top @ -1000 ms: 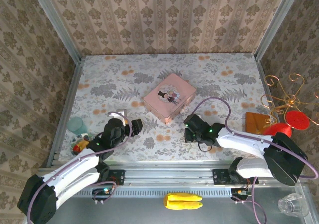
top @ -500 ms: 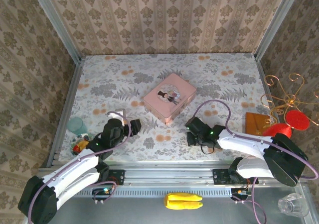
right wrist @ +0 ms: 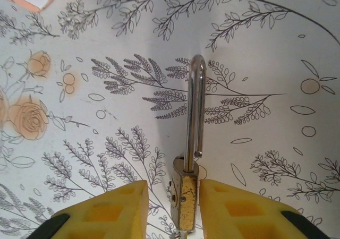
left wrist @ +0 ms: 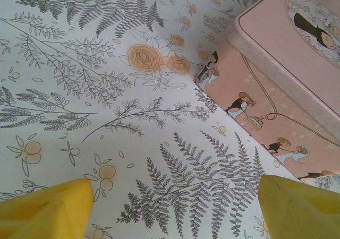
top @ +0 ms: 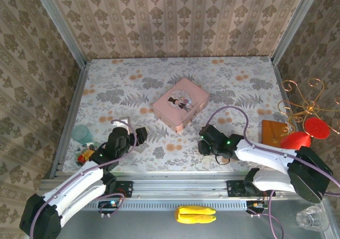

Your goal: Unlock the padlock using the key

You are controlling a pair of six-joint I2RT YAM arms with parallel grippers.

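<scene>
- Plainly, the padlock [right wrist: 184, 202] lies on the floral desk [right wrist: 276, 63] between the 2 yellow fingers [right wrist: 106, 212] of the right tool [right wrist: 173, 192]. Its brass body sits in the gap and its silvery shackle reaches out past the fingertips.
- Its long axis runs straight away from that tool, with the shackle's bow at the far end and the bottom of the body nearest the palm.
- The right tool stands partly open and grips nothing that I can see: the body sits close against 1 finger, while bare desk shows between it and the other.
- 1 leg of the shackle ends just short of the body; the lock is open.
- The left tool [left wrist: 175, 212] gapes wide over bare desk with nothing between its fingers, near a corner of the pink tin [left wrist: 287, 74].
- The right arm is the nearer by far; the left tool is well apart, off to the left.
- By my judgement the coming move turns on that axis. The key is already in the bottom of the body, the end facing the right tool.
</scene>
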